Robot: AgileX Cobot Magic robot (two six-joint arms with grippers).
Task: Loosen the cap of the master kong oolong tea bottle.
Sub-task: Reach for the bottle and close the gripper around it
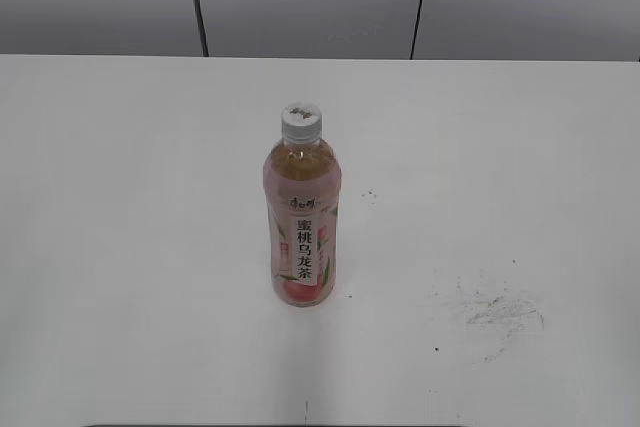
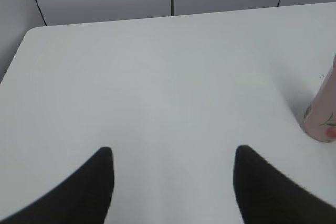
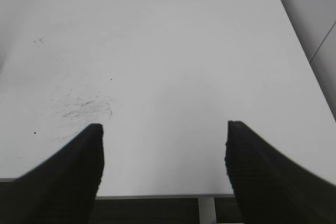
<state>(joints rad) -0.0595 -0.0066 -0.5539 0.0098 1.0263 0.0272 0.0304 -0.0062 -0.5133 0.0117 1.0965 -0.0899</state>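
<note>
White desk [image 1: 120, 247], exterior view: master kong oolong tea bottle [image 1: 301, 217] upright mid-desk, cap [image 1: 301, 122] seated, no arm near. Left wrist view: left gripper [image 2: 173, 174] fingers apart, empty, bottle base at right edge. Right wrist view: right gripper [image 3: 164, 150] fingers apart, empty. Nothing begun; grasping and twisting remain.

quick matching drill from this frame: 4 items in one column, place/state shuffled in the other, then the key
Items
1. cap
2. master kong oolong tea bottle
3. left end effector
4. grey scuff marks

Place or state
A. standing upright near the middle of the white table
B. open and empty, with the bottle's base at the right edge of its wrist view
C. on the tabletop to the right of the bottle in the exterior view
D. white-grey, seated on the bottle's neck

Pairs: 1-D, 2-A, 3-B, 4-C
</note>
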